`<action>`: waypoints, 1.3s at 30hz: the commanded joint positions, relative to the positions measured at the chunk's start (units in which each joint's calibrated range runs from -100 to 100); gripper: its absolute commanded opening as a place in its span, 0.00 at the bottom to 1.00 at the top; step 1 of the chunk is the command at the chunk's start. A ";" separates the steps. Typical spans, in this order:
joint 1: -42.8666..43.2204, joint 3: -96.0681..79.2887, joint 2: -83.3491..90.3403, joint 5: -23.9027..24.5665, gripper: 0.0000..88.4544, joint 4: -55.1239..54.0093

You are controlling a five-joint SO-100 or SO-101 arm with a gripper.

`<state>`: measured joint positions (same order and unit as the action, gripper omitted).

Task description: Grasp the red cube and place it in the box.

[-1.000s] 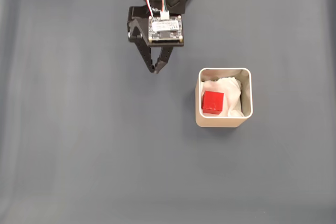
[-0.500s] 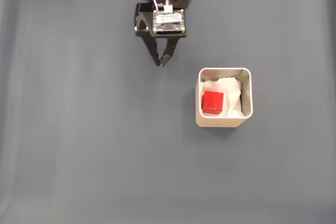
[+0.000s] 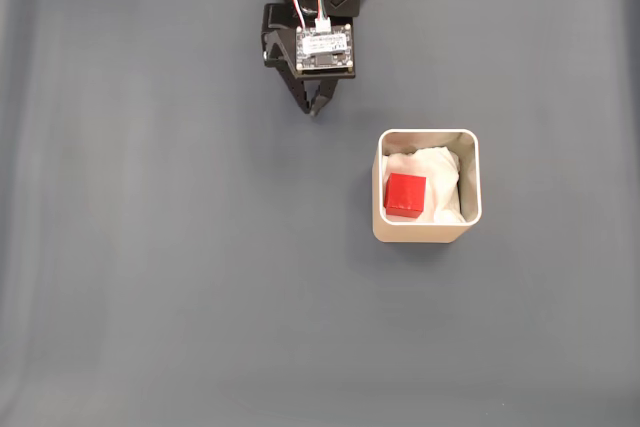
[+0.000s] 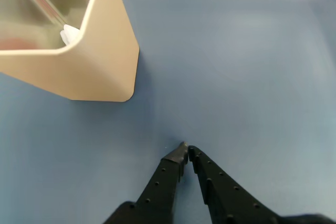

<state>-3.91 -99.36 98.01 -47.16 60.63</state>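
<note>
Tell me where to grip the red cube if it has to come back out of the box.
Take the red cube from straight above, fingers on its two opposite side faces. It sits against the box's left wall in the fixed view, on crumpled white paper, so the walls block any sideways approach. The gripper is shut and would need opening first.

Light is even and soft over the matte grey table point(image 3: 150, 247) in the fixed view, with faint paler vertical bands toward its left edge and a thin bright strip along its top edge. The beige square box with rounded corners point(image 3: 427, 233) throws only a faint shadow around its base, and the small bright red cube point(image 3: 405, 194) is sharp against white paper. In the wrist view the table takes a bluer cast, the box's inner wall point(image 4: 31, 14) carries a blurred glossy reflection, and the black two-finger gripper point(image 4: 186, 150) is crisp.
</note>
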 commanded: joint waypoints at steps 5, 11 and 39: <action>1.74 -0.64 1.91 0.15 0.02 8.27; 1.45 -0.64 1.91 0.49 0.04 13.75; 1.31 -0.64 1.91 -1.90 0.04 15.31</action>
<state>-2.72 -99.36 98.27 -48.62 75.06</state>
